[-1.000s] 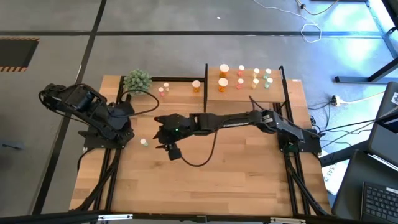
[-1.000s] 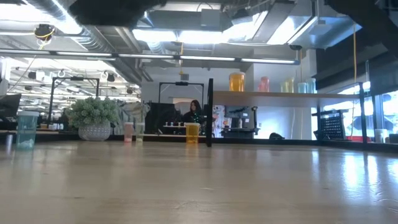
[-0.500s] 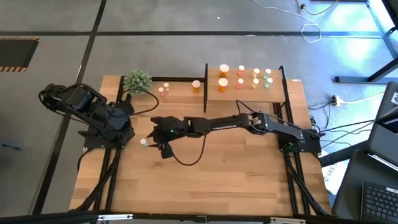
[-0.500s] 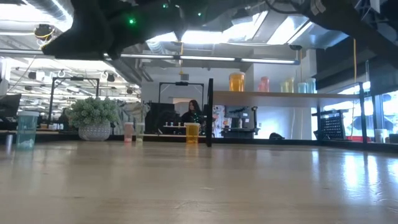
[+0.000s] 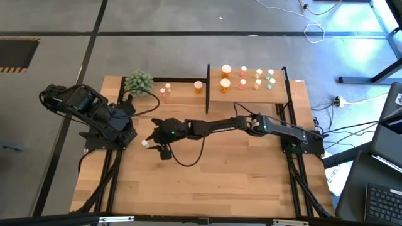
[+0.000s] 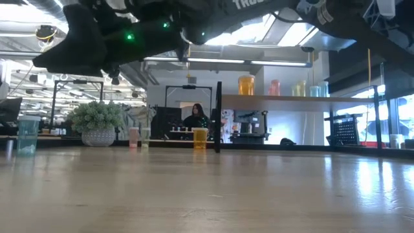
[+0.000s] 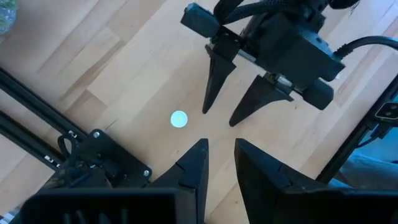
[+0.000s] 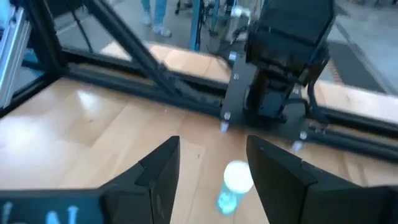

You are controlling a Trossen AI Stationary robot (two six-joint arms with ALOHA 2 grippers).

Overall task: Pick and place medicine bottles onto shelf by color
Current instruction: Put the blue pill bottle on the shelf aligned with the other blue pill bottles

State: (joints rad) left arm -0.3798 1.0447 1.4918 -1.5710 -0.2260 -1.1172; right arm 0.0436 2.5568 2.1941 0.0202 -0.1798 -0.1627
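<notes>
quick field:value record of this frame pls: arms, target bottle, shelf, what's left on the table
right gripper: reached across to the table's left side, fingers open, above a green bottle, not gripping it
left gripper: parked at the left edge, fingers slightly apart, empty
green bottle: upright on the tabletop, pale cap
shelf: far right, holds orange, pink, yellowish and green bottles in columns
left on table: two small bottles and an orange bottle along the far edge, beside a plant ball

floor (image 5: pixel 188 25): grey | ceiling lights (image 6: pixel 194 35): bright | person (image 6: pixel 194 116): behind table
</notes>
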